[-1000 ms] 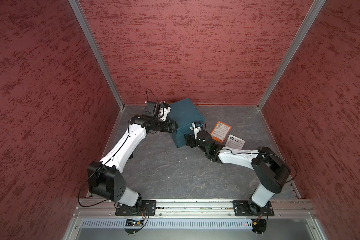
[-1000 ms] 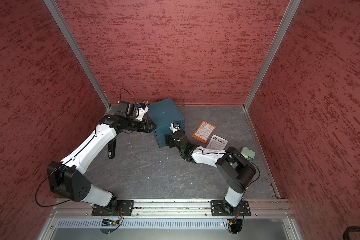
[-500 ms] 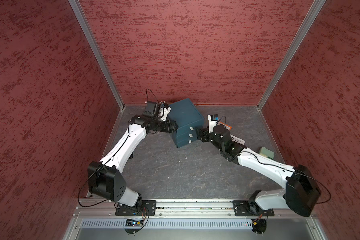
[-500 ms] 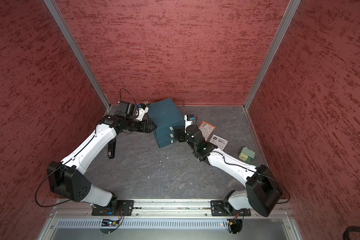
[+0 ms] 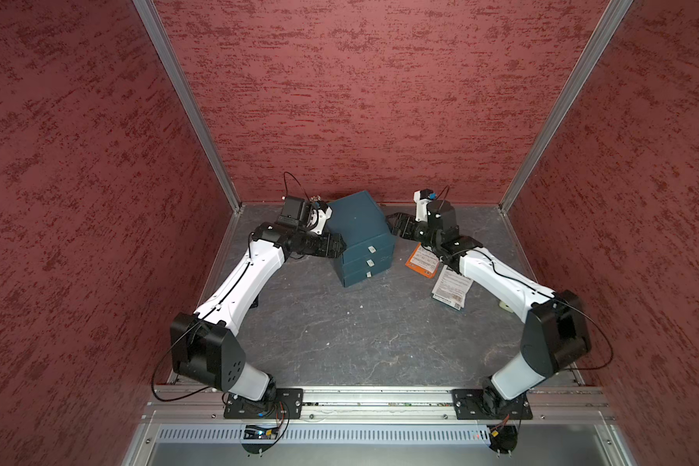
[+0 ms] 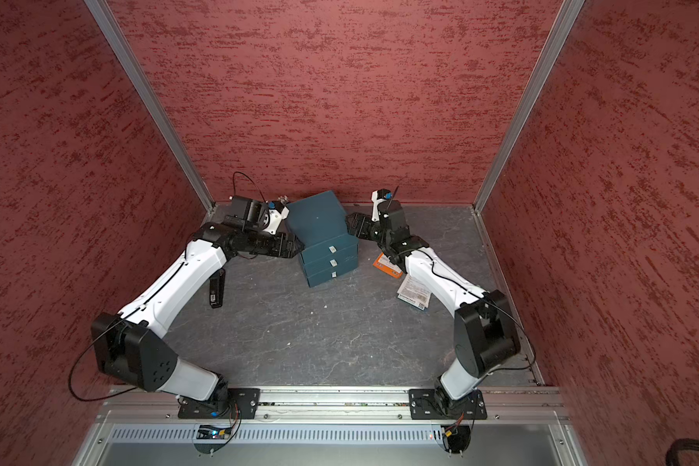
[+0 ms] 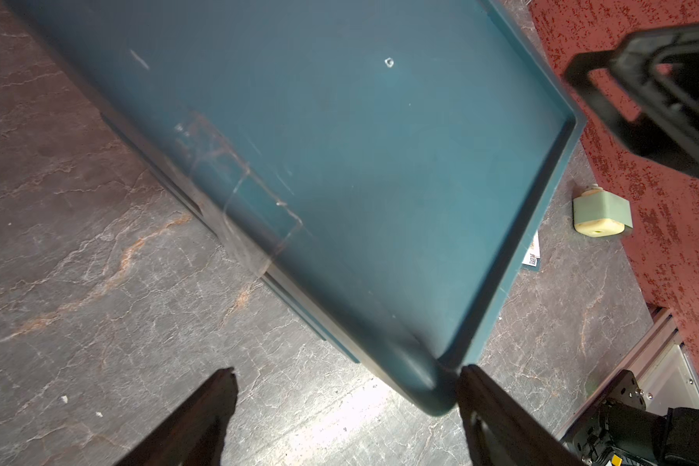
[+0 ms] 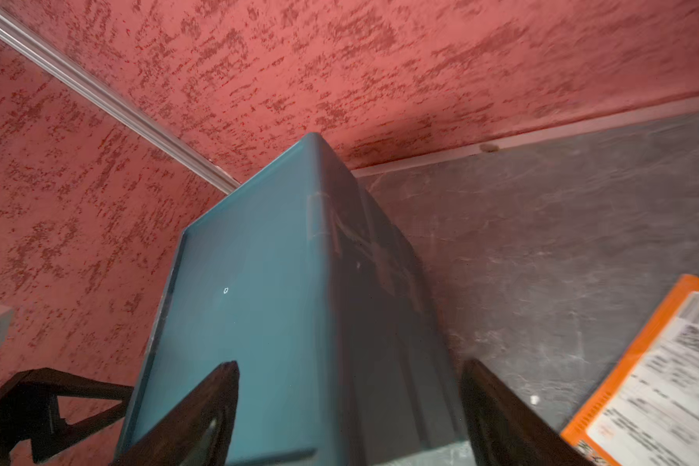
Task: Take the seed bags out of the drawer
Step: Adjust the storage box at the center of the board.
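The teal drawer unit (image 5: 360, 236) (image 6: 323, 236) stands near the back wall, its three drawers shut. Two seed bags lie on the floor to its right, partly under my right arm: an orange one (image 5: 420, 260) (image 6: 383, 264) (image 8: 658, 379) and a white one (image 5: 452, 288) (image 6: 414, 292). My left gripper (image 5: 338, 246) (image 7: 348, 375) is open against the unit's left side, one fingertip (image 7: 471, 377) at its corner. At the unit's right rear side my right gripper (image 5: 394, 224) (image 8: 350, 371) is open, nothing held.
A pale green block (image 7: 600, 212) sits by the right wall. A black stick-like object (image 6: 217, 288) lies on the floor under my left forearm. Red walls close in the back and both sides. The grey floor (image 5: 360, 335) spreads in front of the unit.
My right arm has swung from the unit's front round to its right rear side, elbow now far out to the right. The left arm has hardly moved.
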`<state>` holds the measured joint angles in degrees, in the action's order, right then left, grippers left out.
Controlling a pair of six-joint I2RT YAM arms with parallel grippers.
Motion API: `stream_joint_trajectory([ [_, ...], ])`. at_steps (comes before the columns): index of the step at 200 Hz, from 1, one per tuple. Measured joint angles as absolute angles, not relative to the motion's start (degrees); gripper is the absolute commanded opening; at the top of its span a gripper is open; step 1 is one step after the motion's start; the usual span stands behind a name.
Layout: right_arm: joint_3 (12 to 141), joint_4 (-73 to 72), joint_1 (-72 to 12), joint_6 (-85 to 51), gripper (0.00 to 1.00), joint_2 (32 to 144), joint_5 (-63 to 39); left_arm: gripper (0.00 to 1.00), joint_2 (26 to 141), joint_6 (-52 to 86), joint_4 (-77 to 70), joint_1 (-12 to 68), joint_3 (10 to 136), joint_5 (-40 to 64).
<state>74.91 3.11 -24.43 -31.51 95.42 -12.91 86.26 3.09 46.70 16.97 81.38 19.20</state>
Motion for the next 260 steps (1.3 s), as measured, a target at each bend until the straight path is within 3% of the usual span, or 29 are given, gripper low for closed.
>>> stream_joint_trajectory([
  [25,78.5,3.2,-24.3,-34.0,0.89,100.4,-18.1,1.0,86.3,2.9,46.8,16.9,81.4,19.0],
  [152,75.1,2.1,-29.0,-39.4,0.92,99.8,-25.6,1.0,86.2,5.2,44.9,14.7,81.4,18.1],
  [200,72.1,9.6,-30.3,-38.0,0.98,91.7,-18.4,0.93,87.2,5.7,44.9,14.9,81.4,18.3],
  [260,61.9,13.5,-31.4,-39.3,0.99,77.3,-10.1,0.88,87.4,5.8,44.9,15.1,81.4,18.1],
])
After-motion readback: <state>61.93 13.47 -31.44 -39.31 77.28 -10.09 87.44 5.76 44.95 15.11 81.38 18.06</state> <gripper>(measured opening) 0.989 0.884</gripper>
